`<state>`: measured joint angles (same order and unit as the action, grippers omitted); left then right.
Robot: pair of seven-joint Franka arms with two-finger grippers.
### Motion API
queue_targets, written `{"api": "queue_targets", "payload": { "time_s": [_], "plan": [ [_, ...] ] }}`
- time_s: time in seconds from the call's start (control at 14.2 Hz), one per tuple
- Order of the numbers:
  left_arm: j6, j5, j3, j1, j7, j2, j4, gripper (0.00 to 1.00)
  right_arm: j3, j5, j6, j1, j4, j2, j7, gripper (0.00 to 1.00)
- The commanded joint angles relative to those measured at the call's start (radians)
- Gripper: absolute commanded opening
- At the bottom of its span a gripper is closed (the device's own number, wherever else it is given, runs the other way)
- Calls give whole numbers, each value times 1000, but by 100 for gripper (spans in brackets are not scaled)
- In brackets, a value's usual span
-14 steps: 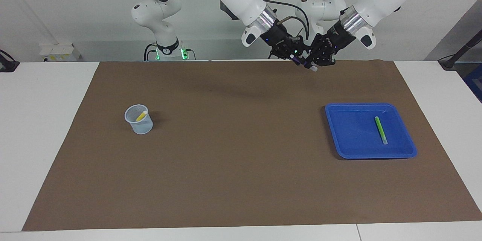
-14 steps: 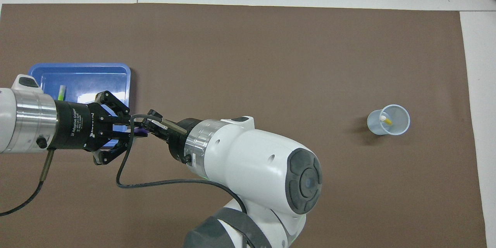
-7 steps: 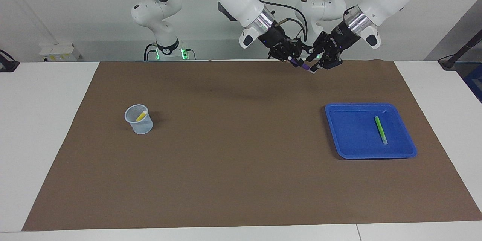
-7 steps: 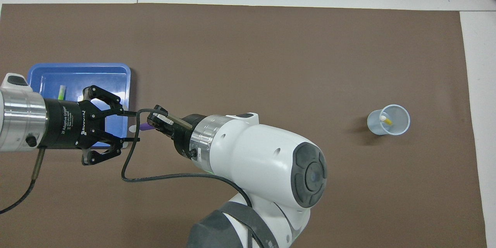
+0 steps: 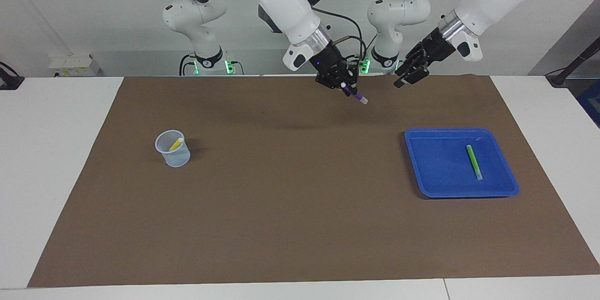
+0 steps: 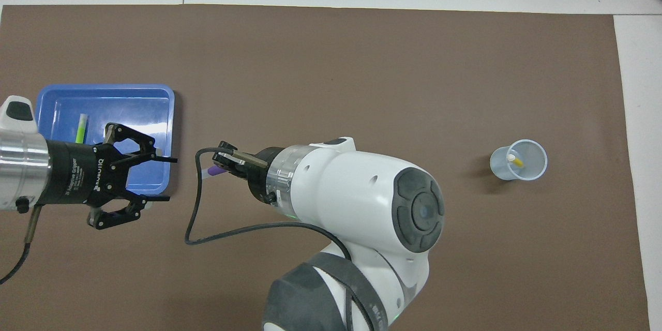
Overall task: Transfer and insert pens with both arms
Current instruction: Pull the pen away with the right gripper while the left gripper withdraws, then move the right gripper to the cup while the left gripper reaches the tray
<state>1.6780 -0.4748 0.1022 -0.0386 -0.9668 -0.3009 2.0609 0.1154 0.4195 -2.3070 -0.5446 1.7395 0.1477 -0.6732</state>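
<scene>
Three pens: purple pen (image 5: pixel 355 95) clamped in the right gripper (image 5: pixel 347 89), raised over the brown mat (image 5: pixel 290 206)
Left gripper (image 6: pixel 164 179): fingers apart, empty, over the blue tray's (image 5: pixel 422 183) edge
Green pen (image 5: pixel 474 161): in the tray, beneath the left gripper
Yellow pen (image 5: pixel 176 144): in the clear plastic cup (image 5: pixel 173 149), well apart from both grippers
</scene>
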Motion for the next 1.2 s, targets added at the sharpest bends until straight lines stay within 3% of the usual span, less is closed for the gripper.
{"api": "queue_targets", "payload": {
  "time_s": [0.0, 0.28, 0.56, 1.13],
  "plan": [
    [-40, 91, 4, -39, 259, -40, 30, 56, 6, -83, 139, 96, 6, -28, 215, 0],
    [-37, 195, 4, -128, 651, -32, 36, 53, 6, -207, 291, 247, 5, -46, 528, 0],
    [106, 257, 4, -211, 934, -9, 126, 53, 7, -388, 389, 340, 5, -62, 757, 0],
    [391, 364, 4, -274, 1262, 227, 125, 54, 10, -539, 425, 575, 43, -83, 1161, 0]
  ]
}}
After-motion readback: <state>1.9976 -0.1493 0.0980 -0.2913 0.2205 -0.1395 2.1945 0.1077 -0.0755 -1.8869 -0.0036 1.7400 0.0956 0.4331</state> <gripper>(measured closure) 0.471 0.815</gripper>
